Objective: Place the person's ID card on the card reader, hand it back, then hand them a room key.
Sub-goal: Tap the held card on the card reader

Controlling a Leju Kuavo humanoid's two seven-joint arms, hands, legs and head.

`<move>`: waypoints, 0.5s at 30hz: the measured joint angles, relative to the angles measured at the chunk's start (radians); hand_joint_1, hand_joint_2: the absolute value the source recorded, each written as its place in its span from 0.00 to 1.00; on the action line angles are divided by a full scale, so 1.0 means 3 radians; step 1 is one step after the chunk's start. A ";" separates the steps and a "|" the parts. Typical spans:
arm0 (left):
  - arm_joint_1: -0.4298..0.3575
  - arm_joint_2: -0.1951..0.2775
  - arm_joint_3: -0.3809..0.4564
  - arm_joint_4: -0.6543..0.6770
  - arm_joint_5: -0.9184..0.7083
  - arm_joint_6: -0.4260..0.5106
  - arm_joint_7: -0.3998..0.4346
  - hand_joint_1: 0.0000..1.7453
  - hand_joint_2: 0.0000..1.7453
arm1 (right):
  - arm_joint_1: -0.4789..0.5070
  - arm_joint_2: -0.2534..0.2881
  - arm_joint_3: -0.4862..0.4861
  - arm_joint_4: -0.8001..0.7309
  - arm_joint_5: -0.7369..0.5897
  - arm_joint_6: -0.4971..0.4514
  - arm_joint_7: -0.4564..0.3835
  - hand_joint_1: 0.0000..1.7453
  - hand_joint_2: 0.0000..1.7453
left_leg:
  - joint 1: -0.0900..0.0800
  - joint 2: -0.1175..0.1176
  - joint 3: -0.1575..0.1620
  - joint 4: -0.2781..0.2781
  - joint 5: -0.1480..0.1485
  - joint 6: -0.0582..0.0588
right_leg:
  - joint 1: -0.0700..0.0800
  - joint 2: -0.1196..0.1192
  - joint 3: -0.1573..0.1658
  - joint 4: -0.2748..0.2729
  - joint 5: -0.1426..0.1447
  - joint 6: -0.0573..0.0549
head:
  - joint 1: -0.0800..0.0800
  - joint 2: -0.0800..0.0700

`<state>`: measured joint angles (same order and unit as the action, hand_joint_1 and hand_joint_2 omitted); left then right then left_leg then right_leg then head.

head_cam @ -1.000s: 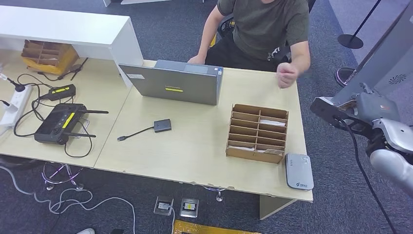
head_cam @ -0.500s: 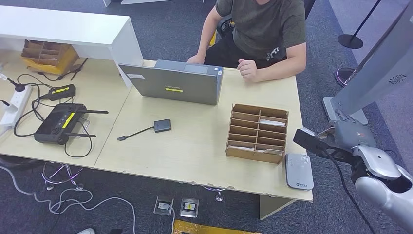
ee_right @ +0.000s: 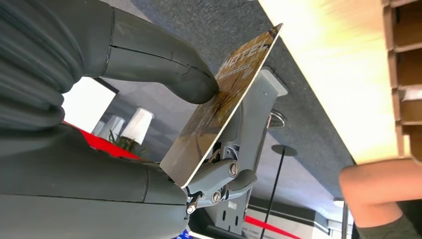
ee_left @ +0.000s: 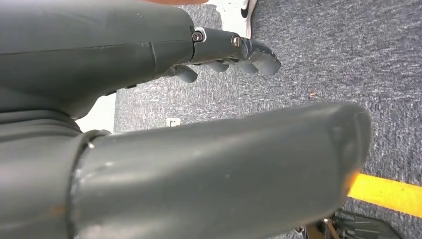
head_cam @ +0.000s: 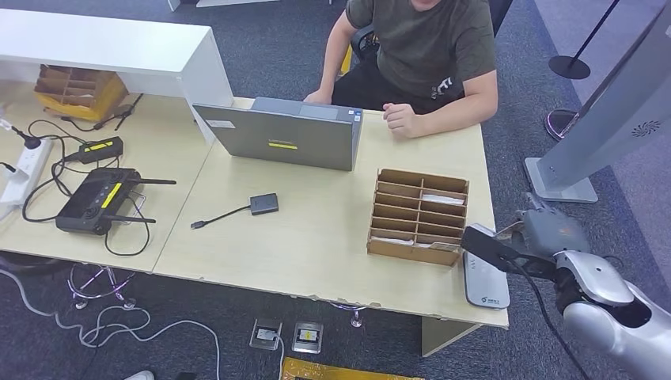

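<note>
So the right hand [head_cam: 528, 241] is hanging just past the right end of the pale wooden desk [head_cam: 316, 229], thumb and fingers [ee_right: 226, 177] pinching one brownish card printed with HOTEL [ee_right: 219, 107] — the thumb pad presses on the printed face and the darker fingers back it from behind. In the head view the hand sits just to the right of the one flat grey card reader [head_cam: 486, 281], which lies at the desk's near right corner; can't tell whether the card is touching it. Just beside the reader stands one brown wooden slotted card rack [head_cam: 418, 215], with a couple of pale cards lying in its slots. One person in a dark green T-shirt [head_cam: 427, 39] sits across the desk, one hand behind the single grey laptop [head_cam: 285, 134], the other forearm resting on the desk edge. Mid-desk there's one small dark adapter with a short cable [head_cam: 261, 204]. Over on the left: one black controller with antennas [head_cam: 95, 198], one black power brick with a yellow label [head_cam: 99, 148] and one white power strip [head_cam: 24, 170], all tangled in black cables. The left hand [ee_left: 174, 119] points at grey carpet — fingers loosely curled, apart from the thumb, nothing in them.
</note>
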<state>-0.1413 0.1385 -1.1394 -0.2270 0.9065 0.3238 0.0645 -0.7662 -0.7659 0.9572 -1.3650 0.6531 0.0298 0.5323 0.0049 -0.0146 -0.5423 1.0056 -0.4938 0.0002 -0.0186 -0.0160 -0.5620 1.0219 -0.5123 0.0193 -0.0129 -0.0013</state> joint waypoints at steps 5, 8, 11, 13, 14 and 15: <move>0.0019 0.0007 0.0001 0.0000 0.0030 0.0010 -0.0002 0.00 0.00 | 0.0049 0.0048 0.0019 -0.0009 0.0008 -0.0001 -0.0044 1.00 1.00 | 0.0000 0.0000 0.0000 0.0000 0.0000 0.0000 | 0.0000 -0.0001 0.0000 0.0000 0.0000 0.0000 | 0.0001 0.0000; 0.0029 0.0009 0.0002 0.0000 0.0039 0.0017 -0.0007 0.00 0.00 | 0.0125 0.0077 0.0028 -0.0010 -0.0001 -0.0033 -0.0050 1.00 1.00 | 0.0000 0.0000 0.0000 0.0000 0.0000 0.0000 | 0.0000 -0.0001 0.0000 0.0000 0.0000 0.0000 | 0.0001 0.0000; 0.0042 0.0011 0.0002 0.0000 0.0047 0.0020 -0.0019 0.00 0.00 | 0.0207 0.0093 0.0047 -0.0010 -0.0084 -0.0110 -0.0066 1.00 1.00 | 0.0000 0.0000 0.0000 0.0000 0.0000 0.0000 | 0.0000 -0.0001 0.0000 0.0000 0.0000 0.0000 | 0.0001 0.0000; 0.0047 0.0014 0.0002 0.0000 0.0052 0.0019 -0.0030 0.00 0.00 | 0.0257 0.0096 0.0062 -0.0010 -0.0163 -0.0148 -0.0079 1.00 1.00 | 0.0000 0.0000 0.0000 0.0000 0.0000 0.0000 | 0.0000 -0.0001 0.0000 0.0000 0.0000 0.0000 | 0.0000 0.0000; 0.0048 0.0016 0.0002 0.0000 0.0053 0.0019 -0.0035 0.00 0.00 | 0.0279 0.0096 0.0069 -0.0010 -0.0191 -0.0165 -0.0079 1.00 1.00 | 0.0000 0.0000 0.0000 0.0000 0.0000 0.0000 | 0.0000 -0.0001 0.0000 0.0000 0.0000 0.0000 | 0.0001 0.0001; 0.0049 0.0017 0.0002 0.0000 0.0053 0.0018 -0.0039 0.00 0.00 | 0.0298 0.0096 0.0078 -0.0010 -0.0210 -0.0181 -0.0073 1.00 1.00 | 0.0000 0.0000 0.0000 0.0000 0.0000 0.0000 | 0.0000 -0.0001 0.0000 0.0000 0.0000 0.0000 | 0.0000 0.0001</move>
<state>-0.1266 0.1436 -1.1387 -0.2270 0.9225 0.3293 0.0526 -0.6769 -0.7371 0.9805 -1.3680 0.5900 -0.0245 0.5102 0.0049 -0.0146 -0.5422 1.0056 -0.4939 0.0002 -0.0186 -0.0162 -0.5621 1.0218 -0.5124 0.0193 -0.0128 -0.0012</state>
